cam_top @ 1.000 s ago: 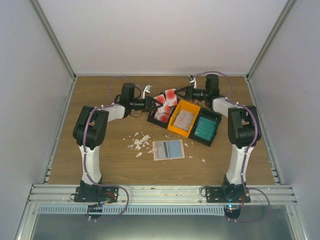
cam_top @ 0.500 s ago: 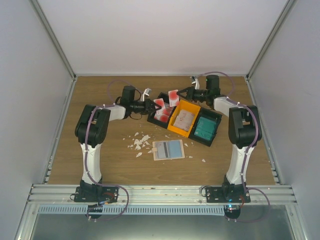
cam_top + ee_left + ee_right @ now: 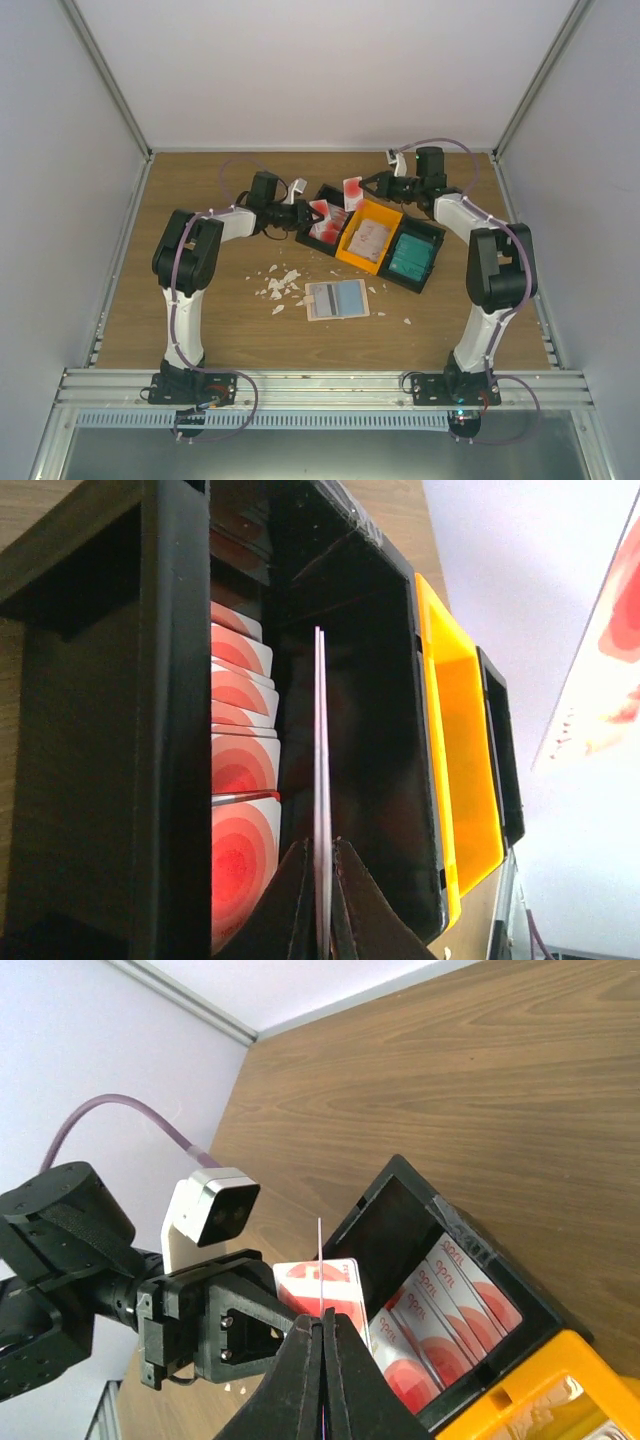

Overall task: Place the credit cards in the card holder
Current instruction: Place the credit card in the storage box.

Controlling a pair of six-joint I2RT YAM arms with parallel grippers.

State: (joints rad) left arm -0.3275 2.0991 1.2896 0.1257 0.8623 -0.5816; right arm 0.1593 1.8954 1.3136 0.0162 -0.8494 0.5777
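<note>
Left jaws pinch a white, red-ringed plastic card at the black plastic bin. Right jaws clamp a second card.

White links and black joints are seen on the left arm and the right arm alike — a purple cable is looped along each, and black bases are fitted.

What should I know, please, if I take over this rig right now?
Left pincer: shut on a red-marked card, at the black bin.
Right pincer: shut on a second red card, in the air near that bin's far end.
Card holder: that black bin, under the pincers.
Done: two cards picked.
Left: lower both into the holder; more cards already stand in that bin.
</note>
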